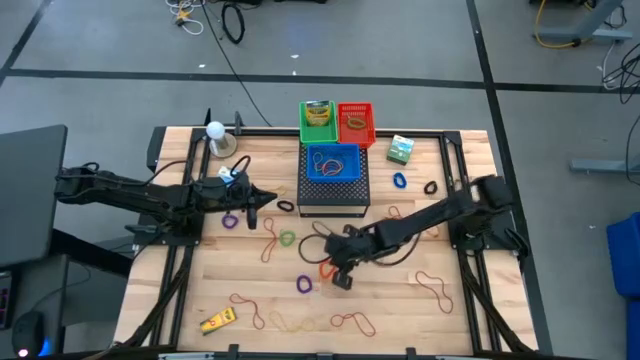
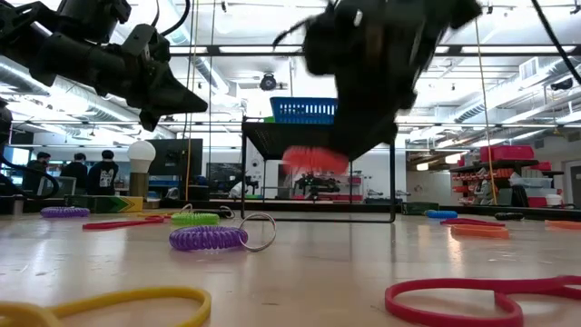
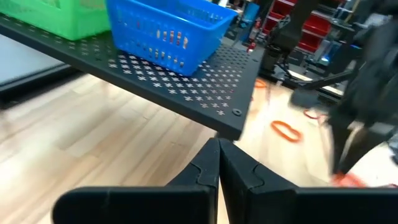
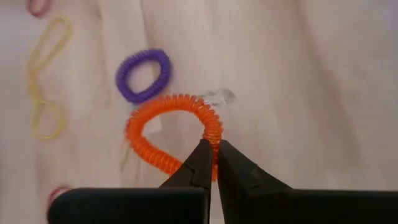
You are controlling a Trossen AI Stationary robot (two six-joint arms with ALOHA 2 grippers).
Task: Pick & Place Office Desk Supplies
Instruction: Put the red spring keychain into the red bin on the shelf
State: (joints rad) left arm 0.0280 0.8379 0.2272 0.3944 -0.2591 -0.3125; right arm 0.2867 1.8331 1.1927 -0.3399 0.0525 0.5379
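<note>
My right gripper [image 1: 340, 272] hovers over the middle of the table, shut on an orange coil ring [image 4: 168, 130]. A purple coil ring [image 4: 144, 76] lies on the wood just beside it, and a yellow rubber band [image 4: 43, 74] lies farther off. My left gripper [image 3: 219, 155] is shut and empty, in the air left of the black mesh box [image 1: 333, 190]. A green ring [image 1: 288, 238], a second purple ring [image 1: 230, 220], a yellow item [image 1: 217, 320], a green printed box [image 1: 401, 150] and several red-brown rubber bands [image 1: 352, 321] lie flat on the table. My right gripper pinches the orange coil ring by one stretch of its coil [image 4: 212, 134], between the two fingertips, coming from above and pointing down. The low view shows the ring [image 2: 315, 160] lifted clear of the table and hanging below the fingers. A small clear key ring [image 4: 217, 96] sits on the purple coil ring.
A blue basket [image 1: 333, 163] stands on the black mesh box; a green basket [image 1: 317, 122] and a red basket [image 1: 355, 124] stand behind it. A blue ring [image 1: 400, 182] and a black ring [image 1: 431, 187] lie at the right. A white bulb [image 1: 215, 130] stands far left.
</note>
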